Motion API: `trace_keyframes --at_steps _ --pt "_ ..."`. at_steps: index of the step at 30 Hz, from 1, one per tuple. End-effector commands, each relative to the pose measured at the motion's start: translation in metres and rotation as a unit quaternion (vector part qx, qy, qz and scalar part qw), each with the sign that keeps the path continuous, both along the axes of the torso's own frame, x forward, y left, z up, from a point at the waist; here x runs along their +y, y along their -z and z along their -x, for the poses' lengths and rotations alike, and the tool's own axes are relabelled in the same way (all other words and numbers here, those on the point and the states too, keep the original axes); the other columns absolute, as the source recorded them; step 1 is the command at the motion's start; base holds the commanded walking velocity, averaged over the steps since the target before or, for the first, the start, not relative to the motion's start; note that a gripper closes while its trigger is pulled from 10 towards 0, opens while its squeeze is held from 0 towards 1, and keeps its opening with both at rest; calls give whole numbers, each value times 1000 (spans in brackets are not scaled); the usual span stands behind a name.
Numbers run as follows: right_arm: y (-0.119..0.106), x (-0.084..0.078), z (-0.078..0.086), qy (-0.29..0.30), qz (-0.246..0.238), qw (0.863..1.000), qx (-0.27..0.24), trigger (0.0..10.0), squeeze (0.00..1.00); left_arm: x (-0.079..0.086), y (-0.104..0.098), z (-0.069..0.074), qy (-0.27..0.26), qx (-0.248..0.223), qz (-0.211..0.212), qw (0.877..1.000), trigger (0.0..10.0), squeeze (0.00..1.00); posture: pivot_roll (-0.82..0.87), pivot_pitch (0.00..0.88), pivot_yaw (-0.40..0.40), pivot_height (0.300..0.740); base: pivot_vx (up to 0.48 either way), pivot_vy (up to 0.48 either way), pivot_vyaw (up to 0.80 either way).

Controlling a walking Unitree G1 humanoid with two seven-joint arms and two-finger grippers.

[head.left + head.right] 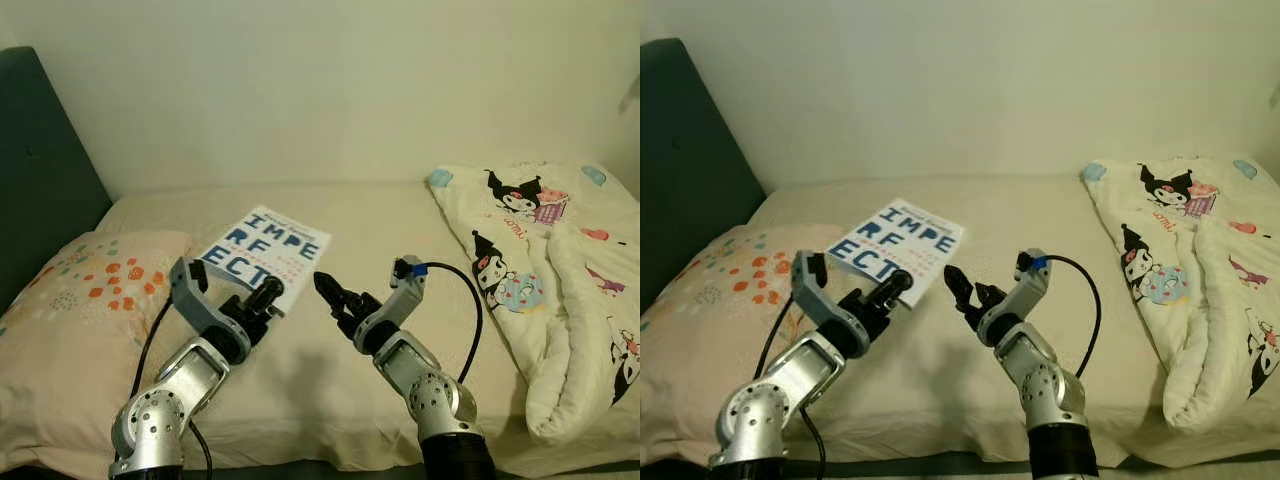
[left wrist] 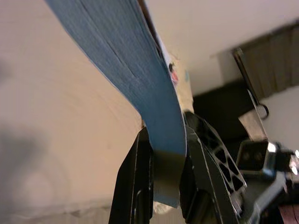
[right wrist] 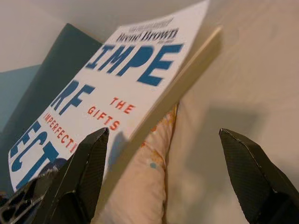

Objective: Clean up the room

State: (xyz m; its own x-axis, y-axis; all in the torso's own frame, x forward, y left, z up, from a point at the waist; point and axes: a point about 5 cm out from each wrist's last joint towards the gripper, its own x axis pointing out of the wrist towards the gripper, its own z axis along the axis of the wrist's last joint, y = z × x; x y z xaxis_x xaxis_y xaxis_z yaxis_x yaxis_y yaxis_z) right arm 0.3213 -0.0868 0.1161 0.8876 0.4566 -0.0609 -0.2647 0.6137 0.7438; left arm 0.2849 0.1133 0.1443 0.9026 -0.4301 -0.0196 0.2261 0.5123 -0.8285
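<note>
We took the book (image 1: 262, 253) as our landmark: a white paperback with large blue letters, held in the air above the beige bed (image 1: 380, 215). To the left of the book, we saw a pillow (image 1: 75, 300) with orange and teal flowers, and beyond that a dark teal headboard (image 1: 40, 170).

At the book's near corner our left gripper (image 1: 268, 295) was clenched on the book; in our left wrist view the blue edge of the book sat pinched between the two black fingers (image 2: 135, 186), and the whole book was lifted off the sheet.

Just to the right of the book, our right gripper (image 1: 335, 298) hovered above the bed with its fingers (image 3: 88, 163) spread apart, grasping nothing and pointing toward the book.

Well to the right of the book lay a bunched white blanket (image 1: 550, 270) printed with cartoon characters.
</note>
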Motion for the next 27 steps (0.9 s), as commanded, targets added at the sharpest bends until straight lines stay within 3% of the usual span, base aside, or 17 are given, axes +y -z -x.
trace_keyframes --at_steps 1,7,17,18,19,20,21,27 --pt "-2 11 1 -9 -41 999 8 10000 0 -18 3 12 28 1 44 999 10000 0 -39 96 38 740 0 0 0" --pt "-12 13 -1 -18 -128 992 11 10000 0 -22 3 16 51 4 55 997 10000 0 -41 95 40 740 0 0 0" --pt "-18 6 -3 -8 -210 977 22 10000 0 -22 3 18 60 6 56 997 10000 0 -37 95 38 740 0 0 0" --pt "-20 6 -3 -12 -228 974 19 7451 0 -22 3 19 60 9 56 997 10000 0 -38 96 38 740 0 0 0" --pt "-22 5 -3 -13 -242 970 18 3804 0 -22 3 19 59 10 56 997 10000 0 -38 95 38 740 0 0 0" --pt "-23 4 -3 -13 -257 966 19 902 0 -21 4 19 59 11 56 997 10000 0 -38 96 38 740 0 0 0" --pt "-23 3 -3 -11 -267 964 22 0 0 -21 4 19 58 12 57 997 10000 0 -38 96 38 740 0 0 0" --pt "-23 1 -2 -14 -281 959 28 0 0 -21 4 19 57 13 56 997 10000 0 -38 98 38 740 0 0 0"
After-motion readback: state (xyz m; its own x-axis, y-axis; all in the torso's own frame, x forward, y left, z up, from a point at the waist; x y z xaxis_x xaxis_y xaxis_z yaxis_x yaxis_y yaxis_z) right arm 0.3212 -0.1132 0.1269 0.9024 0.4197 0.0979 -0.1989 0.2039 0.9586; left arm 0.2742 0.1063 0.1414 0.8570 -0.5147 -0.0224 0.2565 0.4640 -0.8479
